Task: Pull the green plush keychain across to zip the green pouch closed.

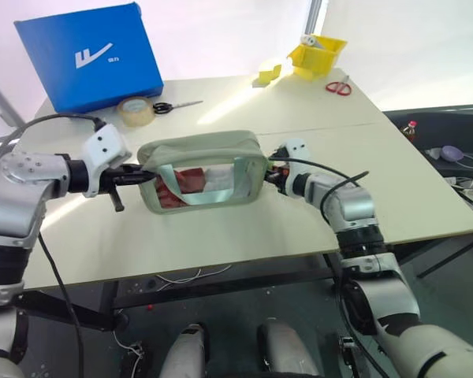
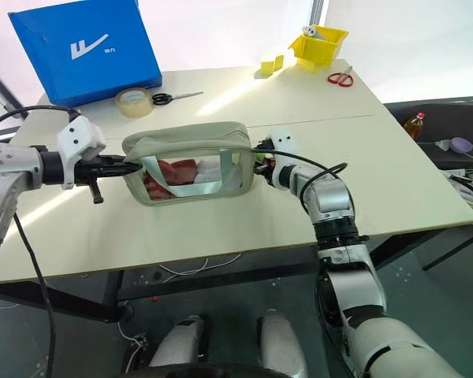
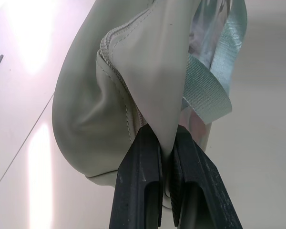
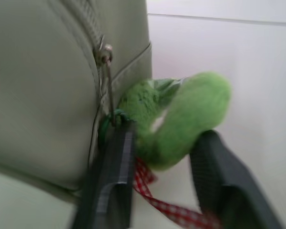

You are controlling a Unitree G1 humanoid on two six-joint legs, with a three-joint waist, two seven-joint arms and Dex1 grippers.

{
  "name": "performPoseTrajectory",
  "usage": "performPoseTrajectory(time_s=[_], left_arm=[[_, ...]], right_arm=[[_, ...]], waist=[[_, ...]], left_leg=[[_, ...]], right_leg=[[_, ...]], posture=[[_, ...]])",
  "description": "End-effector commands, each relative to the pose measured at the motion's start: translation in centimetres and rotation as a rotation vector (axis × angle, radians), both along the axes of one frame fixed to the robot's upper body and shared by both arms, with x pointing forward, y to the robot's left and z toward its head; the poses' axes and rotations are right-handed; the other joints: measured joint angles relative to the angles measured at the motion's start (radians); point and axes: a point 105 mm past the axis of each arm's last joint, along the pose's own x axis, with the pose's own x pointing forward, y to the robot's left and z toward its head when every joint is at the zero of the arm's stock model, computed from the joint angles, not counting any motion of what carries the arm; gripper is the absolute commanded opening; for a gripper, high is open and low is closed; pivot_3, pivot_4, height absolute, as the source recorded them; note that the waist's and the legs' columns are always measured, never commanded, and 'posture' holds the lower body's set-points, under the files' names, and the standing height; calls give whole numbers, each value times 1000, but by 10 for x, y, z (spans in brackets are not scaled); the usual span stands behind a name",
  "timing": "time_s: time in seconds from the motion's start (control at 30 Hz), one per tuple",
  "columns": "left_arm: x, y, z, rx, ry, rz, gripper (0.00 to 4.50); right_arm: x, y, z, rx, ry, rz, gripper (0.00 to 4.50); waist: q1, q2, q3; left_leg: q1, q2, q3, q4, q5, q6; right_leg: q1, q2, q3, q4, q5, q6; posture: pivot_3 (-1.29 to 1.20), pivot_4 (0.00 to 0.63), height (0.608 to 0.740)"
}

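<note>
- The green pouch (image 1: 205, 172) rests on the counter (image 1: 244, 228), stretched between the two arms. I judge this keeps the zipper line taut and straight, so a slider would run without the fabric bunching.
- The left end effector (image 3: 168, 157) is clamped narrow on a fold of the pouch's end fabric. Its two black fingers (image 3: 138, 186) are pressed together with the pale material pinched between them. It seems to act as the anchor against the pull along the zipper.
- At the pouch's other end, the green plush keychain (image 4: 181, 119) dangles from a metal ring at the zipper, right in front of the right end effector (image 4: 162, 157).
- The right end effector's jaws stand apart, one finger on each side of the plush. The plush sits between them, but they do not look pressed onto it, so it is not gripped.
- A red-checked ribbon (image 4: 167, 207) trails below the plush, between the fingers.
- The zipper seam reads as closed along the top in the head views, though its far end is too small to confirm.
- Well beyond both end effectors on the counter lie a tape roll (image 1: 135, 111), black scissors (image 1: 173, 105), a blue box (image 1: 89, 53), red scissors (image 1: 338, 87) and a yellow bin (image 1: 316, 55), clear of the work.
</note>
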Motion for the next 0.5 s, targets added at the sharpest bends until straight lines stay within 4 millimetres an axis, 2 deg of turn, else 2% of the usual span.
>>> performPoseTrajectory(time_s=[0.03,0.07,0.1,0.17,0.23,0.27,0.4,0.5], left_arm=[[0,4,18,-13,-82,20,1030],[0,4,19,-18,-82,21,1567],[-1,4,19,-22,-82,20,2031],[-1,6,21,-28,-85,26,3084],[-3,12,32,-81,-77,32,4145],[-6,15,40,-120,-71,29,4471],[-15,30,71,-236,-58,58,4471],[-25,50,80,-243,-29,113,4471]], right_arm=[[9,-26,57,-57,-176,-2,3575],[10,-36,66,-94,-206,0,4173],[11,-45,74,-140,-239,2,4500],[11,-54,87,-207,-286,28,4500],[-7,-49,105,-208,-309,194,4500],[-18,-45,111,-207,-312,284,4500],[-57,-31,122,-189,-299,545,4500],[-76,-19,123,-183,-291,639,4500]], waist=[[1,0,0],[0,0,0],[0,0,0],[-1,0,-1],[-3,0,-1],[-4,0,-1],[-5,0,-1],[-7,0,-2]], left_leg=[[0,0,0,0,0,0],[0,0,0,0,0,0],[0,0,0,0,0,0],[1,0,0,-1,-1,1],[2,0,1,-1,-1,1],[3,0,1,-1,-1,1],[2,1,1,0,-1,2],[3,1,1,0,-2,3]], right_leg=[[0,0,0,0,0,0],[0,0,0,0,0,0],[0,0,0,0,0,0],[1,0,0,-1,0,0],[2,0,0,-1,0,0],[2,0,0,-1,0,0],[2,0,0,-1,0,0],[2,0,0,-1,-1,1]], posture=[[0,0,740],[0,0,740],[0,0,740],[0,0,740],[0,0,740],[0,0,740],[0,0,740],[0,0,740]])
